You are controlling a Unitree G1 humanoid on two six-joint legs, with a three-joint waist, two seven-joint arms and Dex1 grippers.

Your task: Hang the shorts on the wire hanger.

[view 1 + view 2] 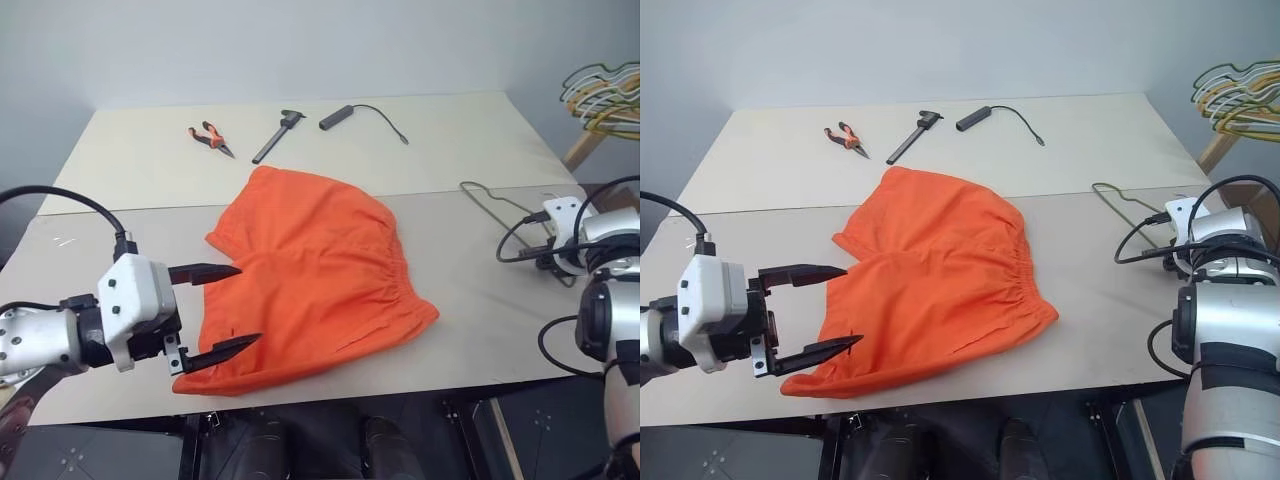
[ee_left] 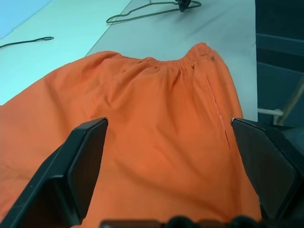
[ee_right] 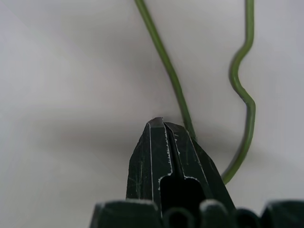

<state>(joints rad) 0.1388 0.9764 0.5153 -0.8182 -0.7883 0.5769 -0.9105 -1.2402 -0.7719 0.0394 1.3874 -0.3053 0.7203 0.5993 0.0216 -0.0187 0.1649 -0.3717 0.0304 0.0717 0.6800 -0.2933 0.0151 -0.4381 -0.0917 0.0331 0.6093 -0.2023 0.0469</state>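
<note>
Task at an early stage: shorts flat on the table, wire hanger apart from them.

Left gripper hovers at the near-left corner of the shorts, its 2 fingers spread wide and empty, with the cloth lying beyond them in the wrist view. Right gripper is pressed fully together at the hanger, which lies on the table to the right of the shorts; the wire runs right alongside the tips, but whether it is pinched cannot be told. Judgement: nothing is hung yet. Remaining: secure the hanger, lift the shorts, drape them over its bar. Pliers and other tools lie untouched at the far side.
</note>
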